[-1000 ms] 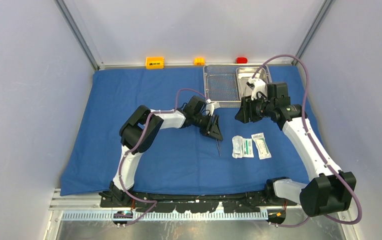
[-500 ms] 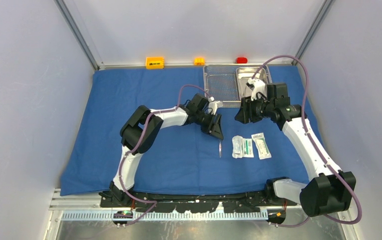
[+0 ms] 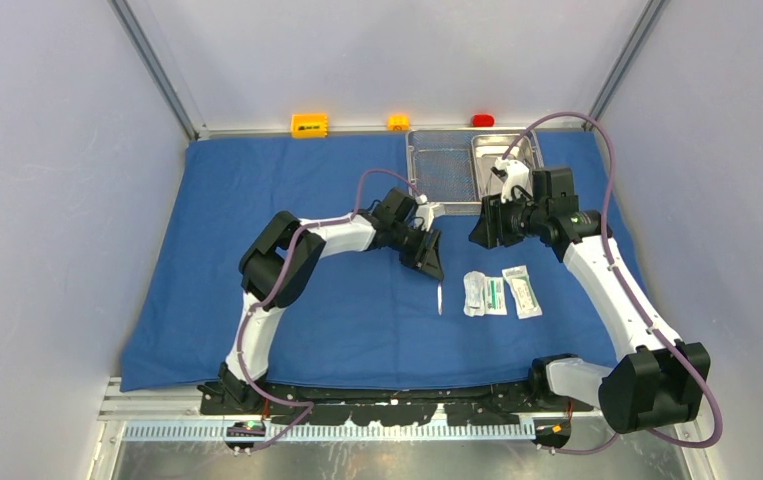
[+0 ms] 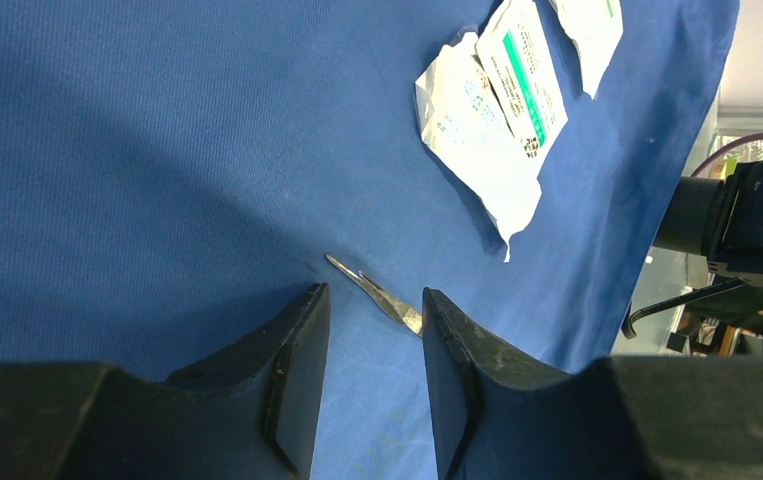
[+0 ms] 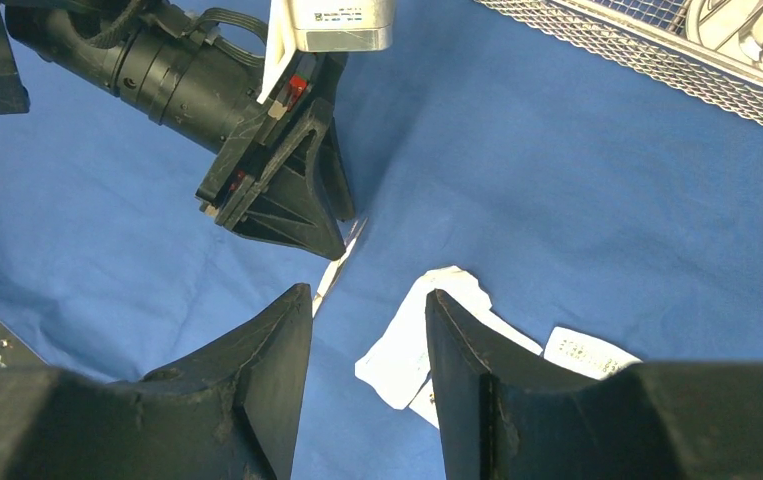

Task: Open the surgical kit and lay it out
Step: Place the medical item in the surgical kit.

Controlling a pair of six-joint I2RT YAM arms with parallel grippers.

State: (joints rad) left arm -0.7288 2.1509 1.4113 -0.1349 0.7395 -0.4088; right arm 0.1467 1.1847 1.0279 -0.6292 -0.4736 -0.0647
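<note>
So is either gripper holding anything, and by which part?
Nothing is held. The left gripper is open, with the thin steel instrument lying free on the blue cloth just beyond it. The right gripper is open and empty.

White-black arms (image 3: pixel 612 285), black left claw (image 4: pixel 372 298), seemingly mauve cables (image 3: pixel 562 113)

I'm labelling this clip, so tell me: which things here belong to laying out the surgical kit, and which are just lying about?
Part of the job:
blue cloth wrap
mesh tray
smaller steel pan
thin steel instrument lying on the cloth
white-green packets

Just lying about, past the cloth's far edge:
orange block
yellow block
red block
</note>
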